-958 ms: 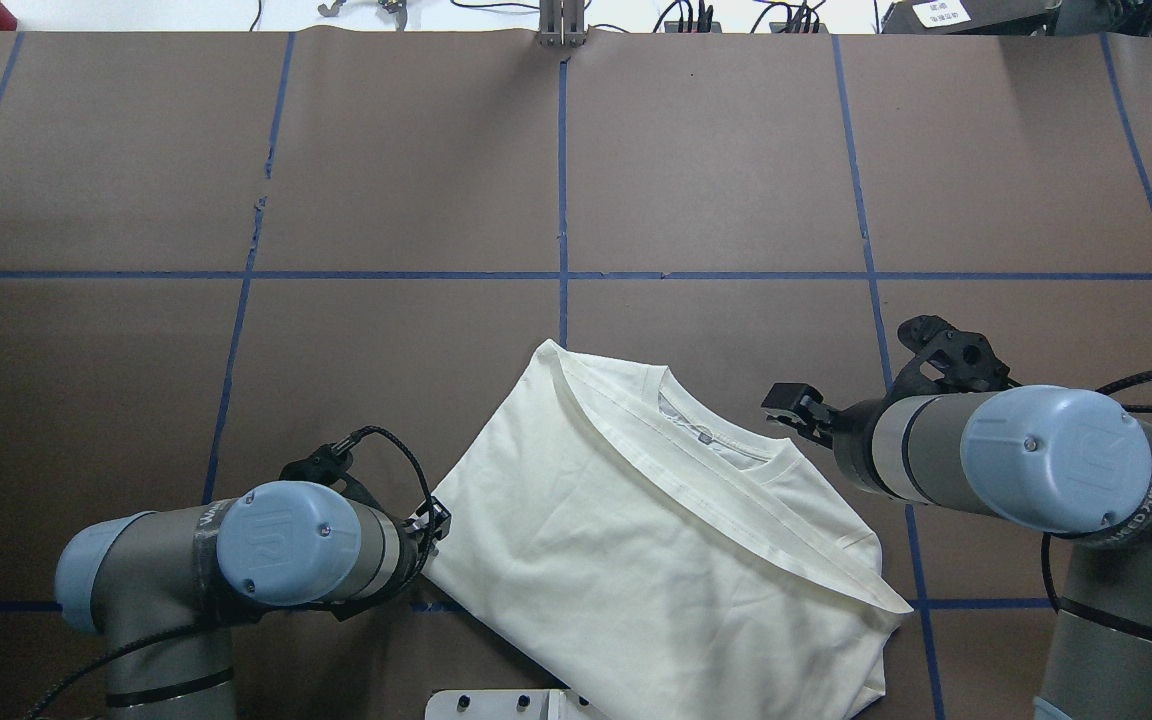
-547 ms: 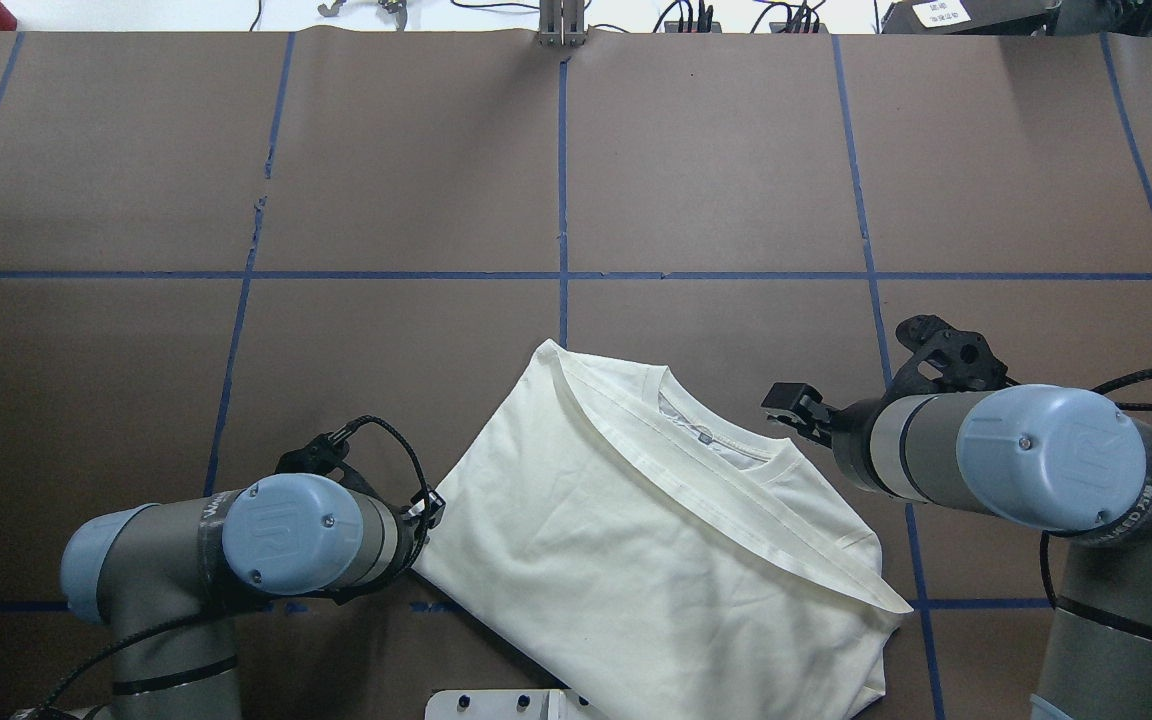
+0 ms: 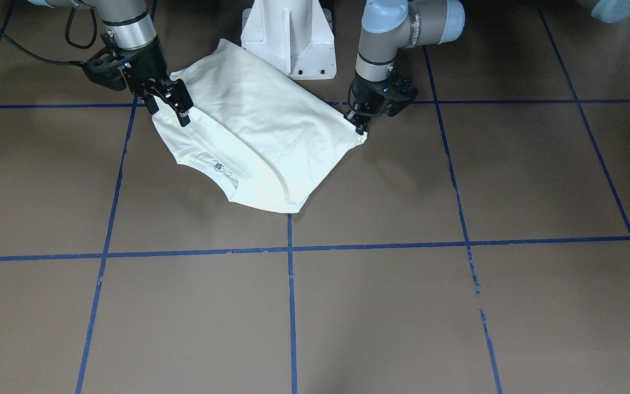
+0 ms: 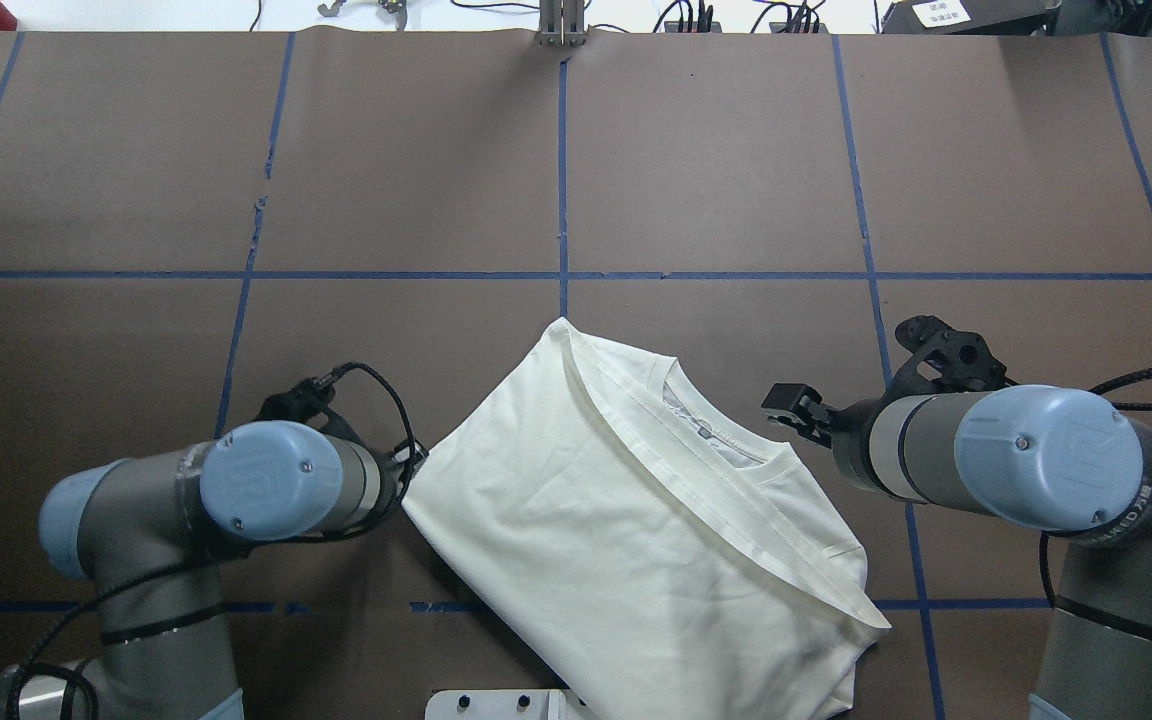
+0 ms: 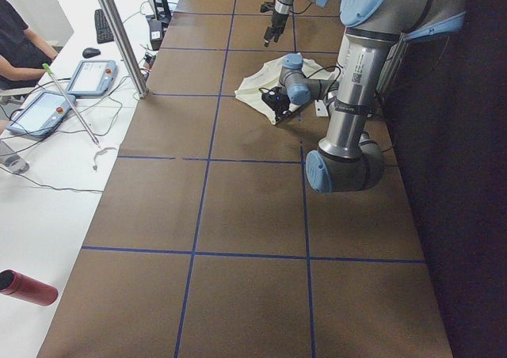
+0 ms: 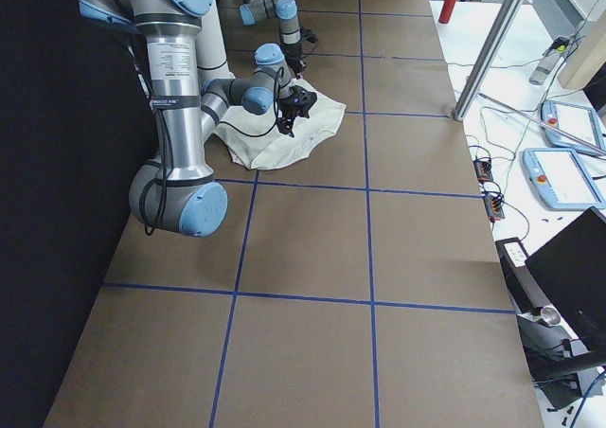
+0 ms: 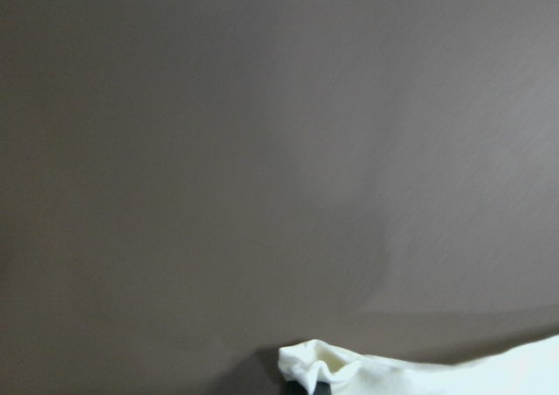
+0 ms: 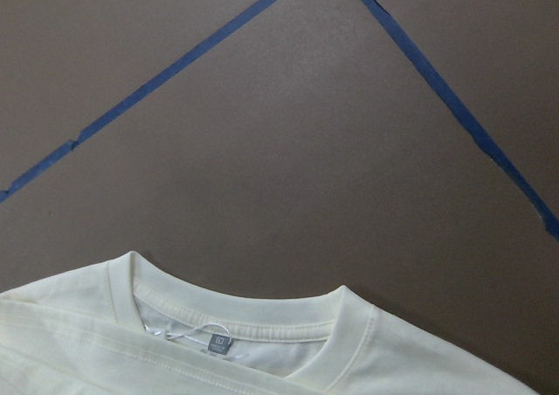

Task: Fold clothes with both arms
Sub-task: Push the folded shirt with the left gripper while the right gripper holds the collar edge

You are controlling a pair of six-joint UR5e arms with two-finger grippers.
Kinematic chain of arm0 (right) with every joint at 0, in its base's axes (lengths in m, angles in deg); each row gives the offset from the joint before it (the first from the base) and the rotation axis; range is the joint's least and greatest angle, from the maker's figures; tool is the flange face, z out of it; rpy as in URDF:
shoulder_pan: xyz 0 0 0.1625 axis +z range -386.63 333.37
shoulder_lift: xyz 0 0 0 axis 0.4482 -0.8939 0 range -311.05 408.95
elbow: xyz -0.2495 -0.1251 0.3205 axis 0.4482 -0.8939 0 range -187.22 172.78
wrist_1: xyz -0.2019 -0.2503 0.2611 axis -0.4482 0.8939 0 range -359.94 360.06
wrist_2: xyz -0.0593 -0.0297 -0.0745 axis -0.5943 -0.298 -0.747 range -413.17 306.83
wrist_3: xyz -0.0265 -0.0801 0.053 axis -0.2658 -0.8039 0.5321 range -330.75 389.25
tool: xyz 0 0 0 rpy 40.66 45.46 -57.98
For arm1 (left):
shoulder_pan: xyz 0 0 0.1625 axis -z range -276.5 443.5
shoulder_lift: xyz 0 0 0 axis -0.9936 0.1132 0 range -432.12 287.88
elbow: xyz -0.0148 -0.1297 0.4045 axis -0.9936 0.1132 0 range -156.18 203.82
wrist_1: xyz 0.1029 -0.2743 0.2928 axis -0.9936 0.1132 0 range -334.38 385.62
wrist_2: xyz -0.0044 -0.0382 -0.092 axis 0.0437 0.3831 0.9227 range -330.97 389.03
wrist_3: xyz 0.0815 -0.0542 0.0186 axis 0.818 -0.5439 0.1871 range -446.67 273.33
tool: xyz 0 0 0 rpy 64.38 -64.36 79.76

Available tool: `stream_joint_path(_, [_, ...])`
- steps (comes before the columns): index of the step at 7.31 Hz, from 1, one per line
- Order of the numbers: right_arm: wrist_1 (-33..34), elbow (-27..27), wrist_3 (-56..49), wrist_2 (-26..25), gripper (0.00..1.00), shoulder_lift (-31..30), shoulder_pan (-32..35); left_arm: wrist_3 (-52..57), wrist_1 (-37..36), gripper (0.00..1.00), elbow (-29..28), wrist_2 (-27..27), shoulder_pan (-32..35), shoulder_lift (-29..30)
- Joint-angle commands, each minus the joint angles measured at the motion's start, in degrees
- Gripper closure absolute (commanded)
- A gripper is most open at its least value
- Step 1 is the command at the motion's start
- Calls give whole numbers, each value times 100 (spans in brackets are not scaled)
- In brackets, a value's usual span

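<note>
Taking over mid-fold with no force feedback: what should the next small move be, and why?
Probably keep dragging the held corner with the left gripper to turn the shirt straight. The right gripper hangs open beside the collar holding nothing, while the left gripper is pinched on the opposite corner, so only one side of the shirt is held.

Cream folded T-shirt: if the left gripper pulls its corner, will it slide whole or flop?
Likely floppy: the cream folded T-shirt bunches at the left gripper. Probably light, sliding on the brown table, though layers may shift.
</note>
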Motion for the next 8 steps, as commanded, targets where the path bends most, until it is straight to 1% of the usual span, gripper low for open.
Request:
stream_joint_path(1, [-23, -7, 15, -56, 0, 12, -22, 597, 279, 100, -315, -265, 840, 228])
stream_joint_path(2, [-40, 11, 15, -57, 0, 3, -23, 572, 752, 100, -962, -276, 1252, 761])
stream_joint_path(3, [-40, 20, 15, -57, 0, 29, -40, 511, 1018, 100, -1960, -276, 1483, 1349])
stream_joint_path(4, [-14, 11, 15, -39, 0, 212, -31, 440, 1438, 100, -2631, -285, 1755, 1799])
stream_joint_path(5, [-5, 11, 15, -56, 0, 275, -66, 361, 1747, 100, -3273, -285, 1827, 2125])
stream_joint_path(6, [-5, -6, 15, -48, 0, 371, -75, 291, 1967, 100, -3680, -285, 1923, 2424])
stream_joint_path(7, [-14, -67, 15, -74, 0, 398, -232, 290, 1909, 86, -3684, -224, 1924, 2471])
stream_joint_path(8, [-14, -251, 6, -83, 0, 625, -268, 299, 1821, 48, -3414, 72, 1924, 2471])
